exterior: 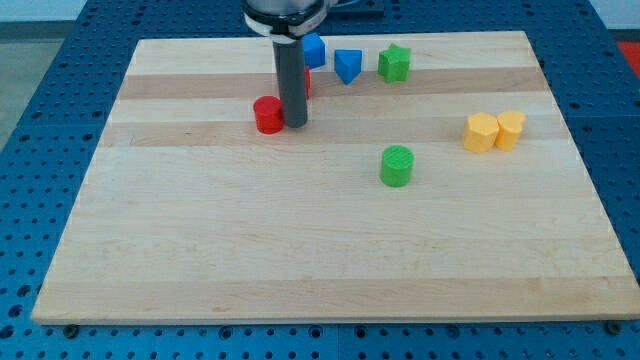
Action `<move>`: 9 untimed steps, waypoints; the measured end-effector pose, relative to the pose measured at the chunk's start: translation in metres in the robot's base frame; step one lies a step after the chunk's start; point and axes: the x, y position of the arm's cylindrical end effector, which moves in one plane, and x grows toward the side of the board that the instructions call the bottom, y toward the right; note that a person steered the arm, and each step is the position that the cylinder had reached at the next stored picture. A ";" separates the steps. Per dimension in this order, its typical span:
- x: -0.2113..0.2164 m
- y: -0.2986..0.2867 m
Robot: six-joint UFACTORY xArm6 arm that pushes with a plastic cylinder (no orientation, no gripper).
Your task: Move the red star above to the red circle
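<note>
Green cylinder (397,165) nearest on desk (300,250). Tip (295,124) touching red circle's (268,115) right side; red star (306,82) mostly hidden behind rod. End effector: plain rod, nothing clamped.

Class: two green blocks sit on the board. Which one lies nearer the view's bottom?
The green cylinder, alone mid-board; the green star sits by the top edge.

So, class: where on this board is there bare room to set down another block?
Free: everything below the green cylinder, and the left strip beside the red circle. Crowded: the top, where my tip, red star, blue blocks and green star cluster.
</note>
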 end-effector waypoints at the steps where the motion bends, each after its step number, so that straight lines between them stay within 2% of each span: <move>1: -0.003 -0.013; 3: -0.004 -0.002; 4: -0.004 0.058; 5: -0.036 0.081; 6: -0.071 0.065; 9: -0.071 0.054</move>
